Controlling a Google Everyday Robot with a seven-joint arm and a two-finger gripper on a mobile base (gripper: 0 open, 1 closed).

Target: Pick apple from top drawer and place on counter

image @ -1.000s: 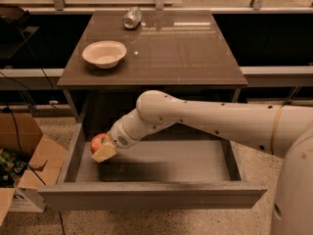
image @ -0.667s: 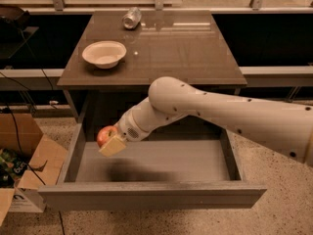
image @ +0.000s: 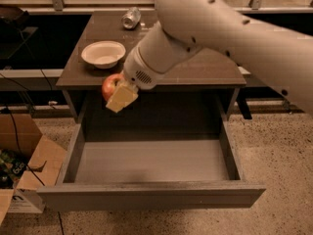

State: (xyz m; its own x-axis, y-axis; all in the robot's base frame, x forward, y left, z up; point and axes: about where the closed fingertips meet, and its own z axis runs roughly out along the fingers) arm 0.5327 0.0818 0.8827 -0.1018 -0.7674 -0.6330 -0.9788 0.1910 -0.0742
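My gripper point(image: 117, 93) is shut on the red apple point(image: 110, 84) and holds it in the air, at about the height of the counter's front edge, over the back left part of the open top drawer point(image: 151, 160). One pale fingertip point(image: 122, 98) shows in front of the apple. The drawer is pulled out and its grey floor is bare. The dark glossy counter point(image: 205, 67) lies behind and to the right of the apple. My white arm crosses over the counter's middle and right and hides part of it.
A white bowl point(image: 103, 53) stands on the counter's left part, just behind the apple. A crushed silver can point(image: 131, 17) lies at the counter's back. A cardboard box point(image: 22, 165) sits on the floor left of the drawer. Speckled floor lies to the right.
My gripper has lifted the apple up out of the drawer to counter height, and the arm has risen with it.
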